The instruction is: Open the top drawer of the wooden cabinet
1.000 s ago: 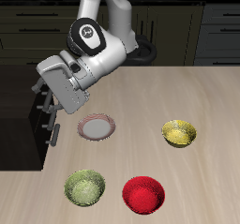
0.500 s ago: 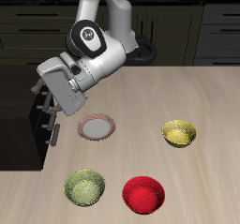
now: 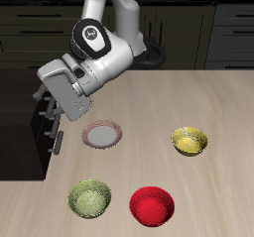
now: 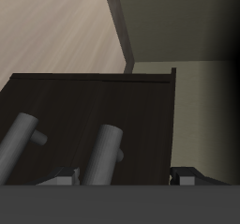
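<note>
The wooden cabinet [image 3: 22,122] is a dark box at the table's edge, seen side-on in the exterior view. My gripper [image 3: 47,109] is pressed against its front, near the top, and hides the top drawer's handle there. In the wrist view the dark drawer fronts fill much of the lower frame. The top drawer [image 4: 141,106] is the panel beside the cabinet's outer edge. Its silver bar handle [image 4: 105,153] runs toward the camera between my two fingertips [image 4: 187,177]. My gripper [image 4: 127,178] straddles that bar with the jaws apart, wider than the bar. A second silver handle [image 4: 21,139] belongs to the drawer below.
A pink-rimmed plate [image 3: 102,135] lies just beside the cabinet under my arm. A yellow bowl [image 3: 190,141], a green bowl [image 3: 89,198] and a red bowl [image 3: 151,205] stand nearer the table's front edge. Dark kitchen units [image 3: 198,33] line the back.
The arm has shifted only very slightly toward the cabinet. The cabinet and bowls have not moved.
</note>
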You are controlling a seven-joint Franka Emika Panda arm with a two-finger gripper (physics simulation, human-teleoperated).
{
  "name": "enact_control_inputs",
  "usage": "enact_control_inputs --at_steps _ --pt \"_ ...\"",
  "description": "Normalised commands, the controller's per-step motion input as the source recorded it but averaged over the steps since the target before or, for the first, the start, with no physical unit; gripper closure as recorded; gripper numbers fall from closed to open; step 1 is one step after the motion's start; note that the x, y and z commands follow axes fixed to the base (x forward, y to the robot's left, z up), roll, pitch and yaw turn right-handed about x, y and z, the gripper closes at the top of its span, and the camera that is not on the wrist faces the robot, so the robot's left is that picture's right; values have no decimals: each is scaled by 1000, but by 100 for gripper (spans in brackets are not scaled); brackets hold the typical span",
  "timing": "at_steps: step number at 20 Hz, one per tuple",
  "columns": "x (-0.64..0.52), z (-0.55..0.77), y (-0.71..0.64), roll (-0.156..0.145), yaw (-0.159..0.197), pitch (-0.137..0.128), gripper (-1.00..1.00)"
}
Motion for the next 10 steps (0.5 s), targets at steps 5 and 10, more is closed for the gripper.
enact_control_inputs --at_steps 5,10 --pt "46 -27 59 13 -15 6 100" --pt "78 -117 231 56 -69 62 100"
